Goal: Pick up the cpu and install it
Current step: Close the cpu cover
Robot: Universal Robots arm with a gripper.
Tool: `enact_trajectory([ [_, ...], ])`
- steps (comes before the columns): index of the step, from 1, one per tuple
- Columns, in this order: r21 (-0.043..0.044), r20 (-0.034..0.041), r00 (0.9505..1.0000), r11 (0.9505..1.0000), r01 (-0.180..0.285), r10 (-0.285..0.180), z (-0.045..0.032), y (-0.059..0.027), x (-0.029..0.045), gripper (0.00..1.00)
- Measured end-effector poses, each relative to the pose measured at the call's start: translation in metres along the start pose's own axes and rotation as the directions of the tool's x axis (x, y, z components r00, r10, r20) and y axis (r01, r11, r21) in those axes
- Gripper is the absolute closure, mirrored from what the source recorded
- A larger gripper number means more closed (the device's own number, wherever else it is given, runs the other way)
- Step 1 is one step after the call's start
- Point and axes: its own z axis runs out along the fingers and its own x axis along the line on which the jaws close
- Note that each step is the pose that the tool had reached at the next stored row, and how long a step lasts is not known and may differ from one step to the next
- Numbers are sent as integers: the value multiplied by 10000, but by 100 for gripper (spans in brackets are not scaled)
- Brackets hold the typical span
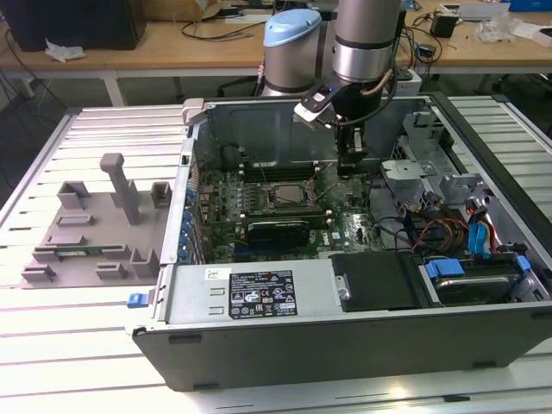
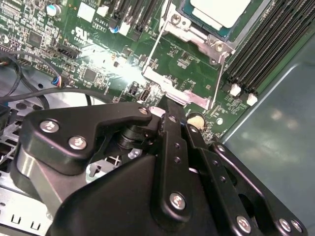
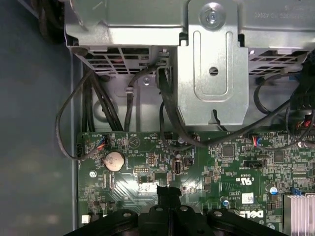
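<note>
The cpu (image 2: 221, 10), a pale silvery square, lies in the motherboard socket in the second wrist view. The socket's metal load plate (image 2: 183, 91) stands swung open between the chip and my gripper. In the exterior view the gripper (image 1: 348, 169) hangs inside the open computer case, just to the exterior view's right of the socket (image 1: 279, 195). Its black fingers (image 2: 170, 115) are shut together with nothing seen between them. Their tips hover low over the green board (image 3: 147, 172), apart from the cpu.
Black memory slots (image 2: 273, 44) flank the socket. Loose cables (image 3: 167, 113) and a metal drive bracket (image 3: 212, 73) lie beyond the board. A black card (image 1: 276, 229) sits in front of the socket. A grey fixture tray (image 1: 95, 233) rests outside the case at the exterior view's left.
</note>
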Motion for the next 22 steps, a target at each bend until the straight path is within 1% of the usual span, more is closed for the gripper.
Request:
enact_trajectory([
  [2, -12, 0, 10000, 10000, 1, -1, -1, -42, 0, 89],
  [6, -92, -2, 10000, 10000, -5, 5, -2, -169, -2, 89],
  [8, -115, -1, 10000, 9999, -5, 5, -3, -211, -3, 89],
  [11, -158, -3, 10000, 9999, -8, 8, -5, -319, -4, 89],
  [14, -180, -3, 10000, 9998, -12, 11, -6, -395, -5, 89],
  [15, -193, -3, 10000, 9998, -16, 15, -6, -440, -6, 89],
  [17, -207, -3, 10000, 9998, -16, 16, -7, -491, -6, 89],
  [19, -230, -5, 10000, 9997, -20, 20, -8, -577, -7, 89],
  [20, -233, -4, 10000, 9997, -21, 21, -8, -591, -7, 89],
  [22, -234, -3, 10000, 9997, -21, 21, -9, -594, -8, 89],
])
